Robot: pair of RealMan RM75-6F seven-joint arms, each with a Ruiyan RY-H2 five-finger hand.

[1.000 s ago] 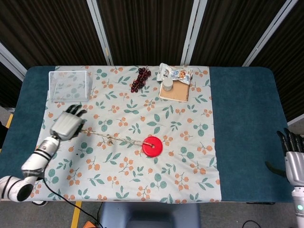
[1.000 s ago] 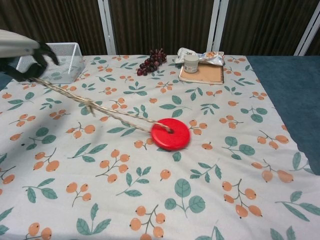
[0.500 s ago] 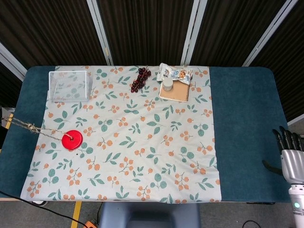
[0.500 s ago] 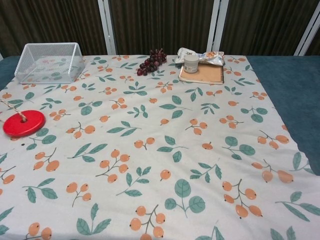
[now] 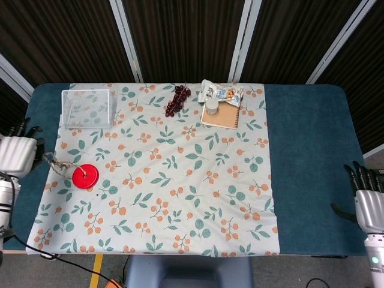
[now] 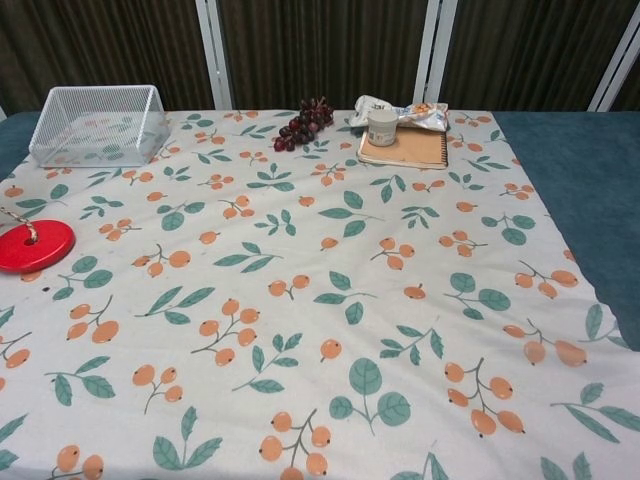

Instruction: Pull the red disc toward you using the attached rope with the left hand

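Note:
The red disc point(image 5: 85, 176) lies flat near the left edge of the patterned cloth; the chest view shows the disc point(image 6: 31, 246) at its far left. Its rope point(image 5: 56, 161) lies slack and bunched on the cloth, running from the disc's centre to my left hand point(image 5: 18, 154). That hand hovers over the blue table edge, left of the disc, and holds the rope's end at its side. In the chest view only a short piece of rope point(image 6: 16, 221) shows, and no hand. My right hand point(image 5: 368, 200) is open at the table's far right, holding nothing.
A white wire basket point(image 5: 87, 108) stands at the back left. Dark grapes point(image 5: 177, 100), a snack bag point(image 5: 220, 92), and a small jar point(image 5: 212, 106) on a notebook point(image 5: 221, 114) sit along the back. The cloth point(image 5: 180, 180) covers the table's middle.
The disc slid from the table's middle to the left edge. My left hand left the view, then came back beside the disc, and the taut rope went slack.

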